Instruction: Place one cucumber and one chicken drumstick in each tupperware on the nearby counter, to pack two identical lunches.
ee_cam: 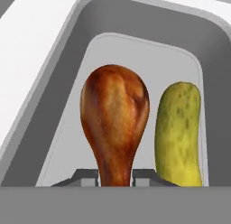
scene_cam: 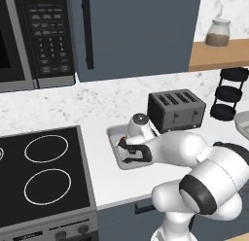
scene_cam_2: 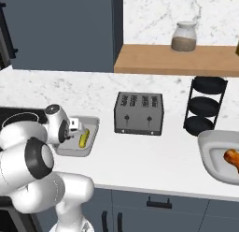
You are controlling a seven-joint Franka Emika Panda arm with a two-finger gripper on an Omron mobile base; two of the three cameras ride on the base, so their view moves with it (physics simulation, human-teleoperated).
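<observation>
Gripping a glossy orange-brown chicken drumstick by its thin bone, the gripper holds it inside a shallow light-grey tupperware with a thick, rounded rim. In the hand view the drumstick's long axis runs straight away from the fingers, its bulbous meat end farthest from them and the tapered bone pinched between the two dark tips. Just beside it, on its right in that view, a pebbly yellow-green cucumber lies lengthwise and roughly parallel on the container's smooth floor. The base views show the container on the flat white counter, with a boxy dark metal toaster beyond the hand. Well apart from the gripper, another drumstick rests in a second grey container at the counter's far side
</observation>
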